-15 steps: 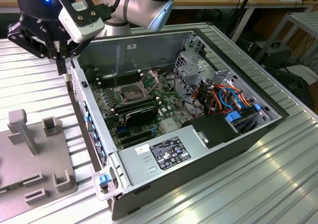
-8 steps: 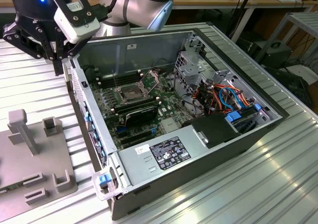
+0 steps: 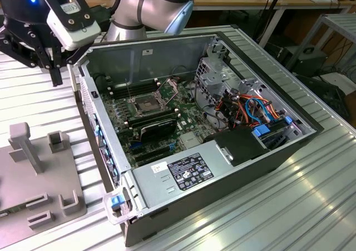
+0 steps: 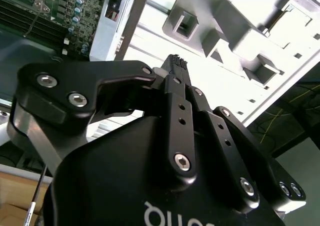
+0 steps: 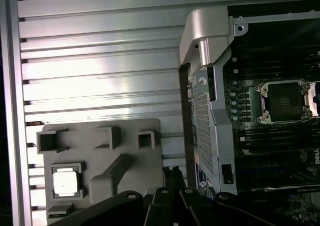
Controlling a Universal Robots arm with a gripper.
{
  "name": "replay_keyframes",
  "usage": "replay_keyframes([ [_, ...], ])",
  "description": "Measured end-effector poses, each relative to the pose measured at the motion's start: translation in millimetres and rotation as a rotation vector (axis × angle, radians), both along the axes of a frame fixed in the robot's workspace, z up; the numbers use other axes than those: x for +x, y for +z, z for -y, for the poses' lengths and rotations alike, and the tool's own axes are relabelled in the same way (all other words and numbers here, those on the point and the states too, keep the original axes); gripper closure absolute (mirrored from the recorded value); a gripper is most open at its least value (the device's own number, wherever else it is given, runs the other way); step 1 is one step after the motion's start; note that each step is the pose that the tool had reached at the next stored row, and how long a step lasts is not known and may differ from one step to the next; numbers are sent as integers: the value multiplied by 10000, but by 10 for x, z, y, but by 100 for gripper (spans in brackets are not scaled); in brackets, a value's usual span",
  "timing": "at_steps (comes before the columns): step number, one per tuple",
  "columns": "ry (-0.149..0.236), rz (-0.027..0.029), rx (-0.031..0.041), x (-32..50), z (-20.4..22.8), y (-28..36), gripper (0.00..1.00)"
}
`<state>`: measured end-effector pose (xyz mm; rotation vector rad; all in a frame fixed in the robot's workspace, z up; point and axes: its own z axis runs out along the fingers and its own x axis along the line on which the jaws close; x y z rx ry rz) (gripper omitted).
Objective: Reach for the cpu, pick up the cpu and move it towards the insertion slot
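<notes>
Item: cpu, unclaimed, seated in its holder; pincer empty.

The cpu is a pale square chip lying flat in a square recess of the grey fixture plate, which rests on the slatted metal desk beside the open computer case. The insertion slot, with its silvery frame and dark centre, sits on the board inside the case, well apart from the chip. In both wrist views the pincer shows its tips pressed together with nothing between them, hovering over the strip between plate and case wall. Handling, as judged: light, thin and rigid, with a smooth and probably slippery top (the underside is likely delicate). It is best taken by two opposite edges, squarely and with gentle force.
</notes>
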<state>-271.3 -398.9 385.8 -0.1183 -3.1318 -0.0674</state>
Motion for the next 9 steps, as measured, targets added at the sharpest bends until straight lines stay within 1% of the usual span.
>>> replay_keyframes([
  [6, 0, 0, 0, -78, 0, -2, 89],
  [9, -1, 0, 0, -130, 0, -2, 89],
])
